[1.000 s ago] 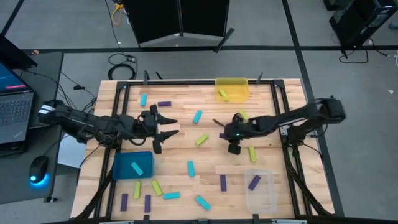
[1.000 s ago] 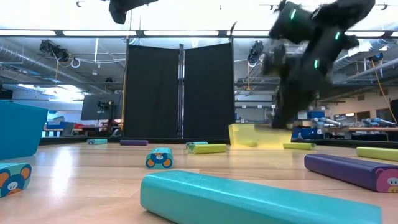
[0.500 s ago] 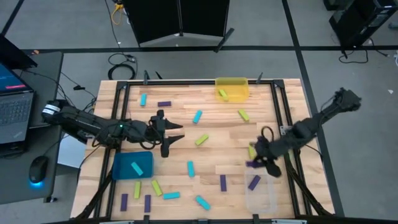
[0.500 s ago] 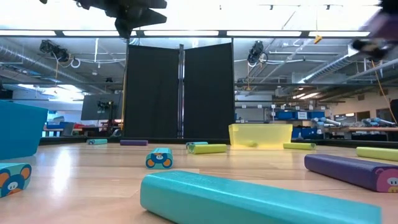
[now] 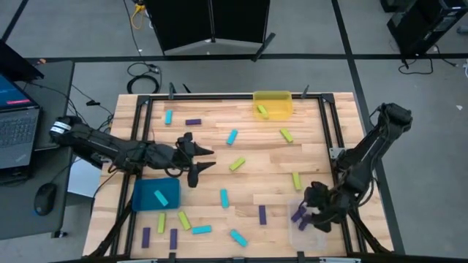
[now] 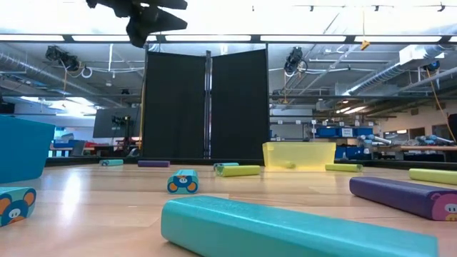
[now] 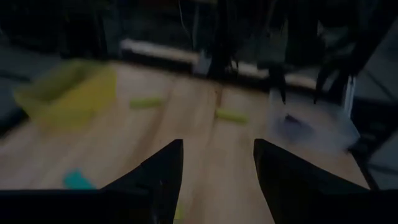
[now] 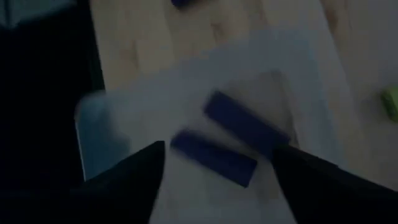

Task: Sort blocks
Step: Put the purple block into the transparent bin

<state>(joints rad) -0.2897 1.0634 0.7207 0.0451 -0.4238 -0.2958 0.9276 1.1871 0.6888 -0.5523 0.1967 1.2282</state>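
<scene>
Cyan, purple and yellow-green blocks lie scattered on the wooden table, among them a green block and a cyan block. My right gripper hovers open above the clear bin at the near right. In the bin lie two purple blocks, apart from the fingers. My left gripper hangs open over the table's left middle, above bare wood, with nothing between its fingers.
A teal bin holding a cyan block stands at the near left. A yellow bin with a green block stands at the far edge. A black metal frame runs along the table's sides.
My right gripper has swung from the table's middle toward the near right corner with a purple block, come over the clear bin and let go; the block now lies in the bin beside another. My left gripper has drifted a little toward the near edge.
</scene>
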